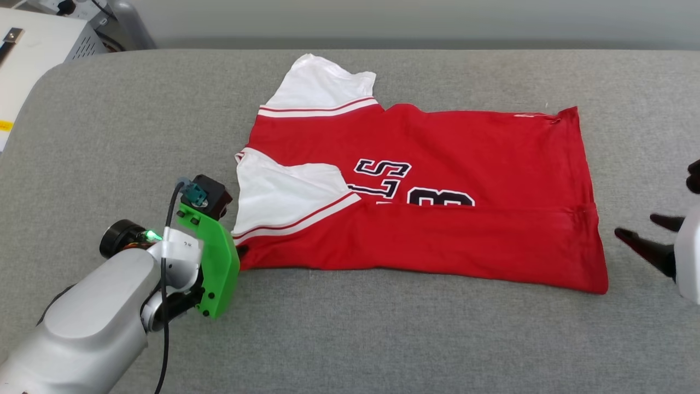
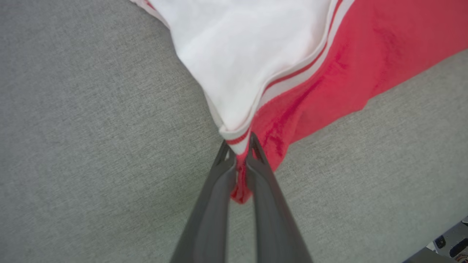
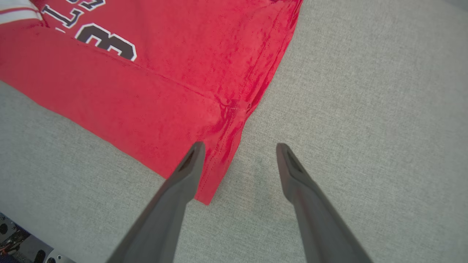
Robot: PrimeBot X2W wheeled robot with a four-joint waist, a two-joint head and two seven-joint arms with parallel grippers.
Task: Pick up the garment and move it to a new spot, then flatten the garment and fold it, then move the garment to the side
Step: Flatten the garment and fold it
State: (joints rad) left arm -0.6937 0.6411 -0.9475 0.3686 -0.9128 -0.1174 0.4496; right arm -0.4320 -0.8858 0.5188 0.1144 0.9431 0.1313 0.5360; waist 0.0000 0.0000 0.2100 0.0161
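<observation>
Grey fabric surface (image 1: 383,339), rounded corner far left; red/wht T-shirt (image 1: 437,230) flat on it, part-folded, ctr.

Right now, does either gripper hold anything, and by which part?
The left gripper pinches the shirt at the corner beside the white sleeve. The right gripper is open, holding nothing.

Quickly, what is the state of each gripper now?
Left gripper: closed, jaws pinching a corner of the garment.
Right gripper: open, holding nothing.
</observation>
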